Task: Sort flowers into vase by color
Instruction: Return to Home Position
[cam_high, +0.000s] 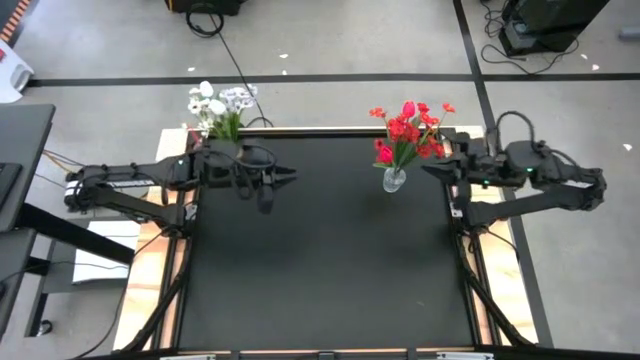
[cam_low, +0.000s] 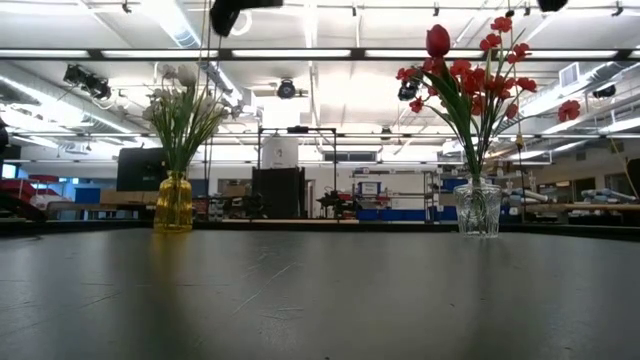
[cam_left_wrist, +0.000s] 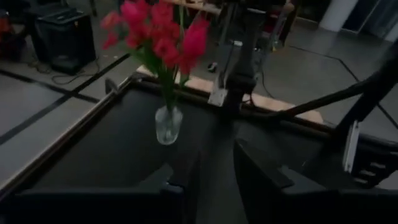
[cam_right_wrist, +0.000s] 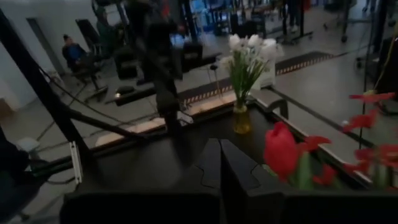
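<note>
Hovering over the tabletop (cam_high: 320, 260) near its far-left corner, the left tool (cam_high: 288, 175) holds nothing, fingers parted by a narrow gap. The right tool (cam_high: 428, 168), just beside the red flowers (cam_high: 408, 130), is closed on nothing. White flowers (cam_high: 218, 102) stand bunched in the yellow vase (cam_low: 173, 203), reds in the clear glass vase (cam_low: 478, 208) well apart, keeping colours separate. No loose stems show, so sorting looks finished.
</note>
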